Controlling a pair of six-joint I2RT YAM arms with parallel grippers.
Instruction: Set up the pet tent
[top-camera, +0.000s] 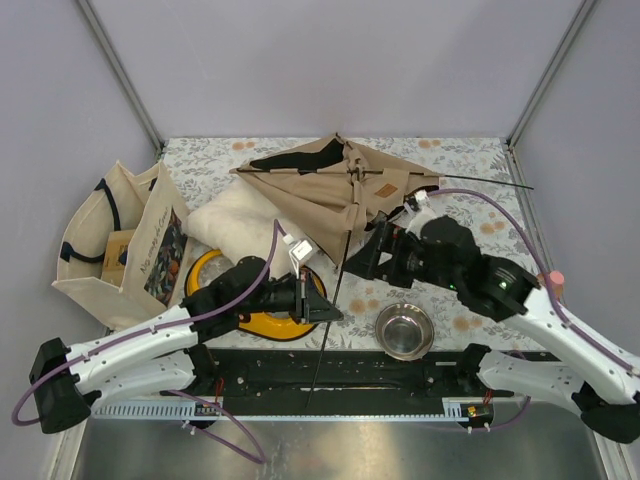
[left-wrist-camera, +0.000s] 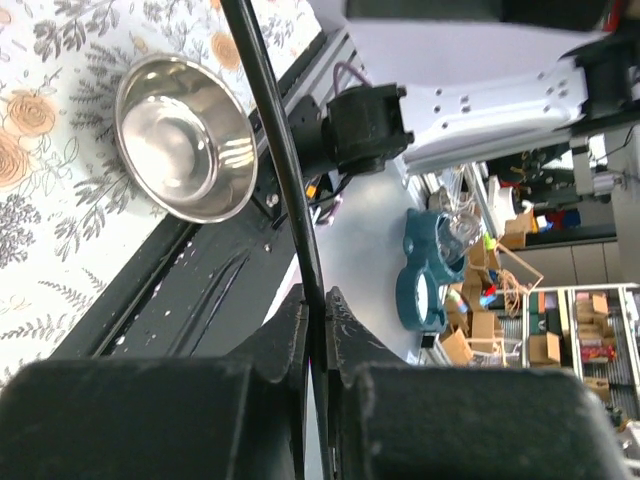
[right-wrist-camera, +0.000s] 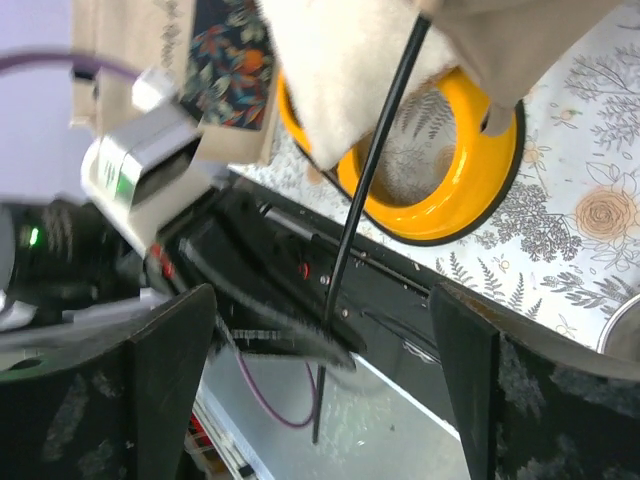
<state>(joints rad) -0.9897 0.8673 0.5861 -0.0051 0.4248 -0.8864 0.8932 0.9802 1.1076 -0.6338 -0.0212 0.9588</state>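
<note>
The tan canvas pet tent (top-camera: 340, 190) lies collapsed at the back middle of the table, black floor showing at its top and a brown label patch (top-camera: 382, 191) on it. A thin black pole (top-camera: 333, 300) runs from the tent toward the front edge. My left gripper (top-camera: 330, 311) is shut on this pole (left-wrist-camera: 290, 170), which passes between its fingers. My right gripper (top-camera: 362, 258) is open and empty beside the tent's lower right edge; its fingers (right-wrist-camera: 170, 370) stand wide apart either side of the pole (right-wrist-camera: 375, 160). Another pole (top-camera: 480, 181) sticks out to the right.
A white fluffy cushion (top-camera: 245, 225) lies left of the tent. A cream printed tote bag (top-camera: 125, 240) stands at the far left. A yellow bowl (top-camera: 270, 320) sits under my left arm. A steel bowl (top-camera: 404, 331) is near the front rail, also in the left wrist view (left-wrist-camera: 185, 135).
</note>
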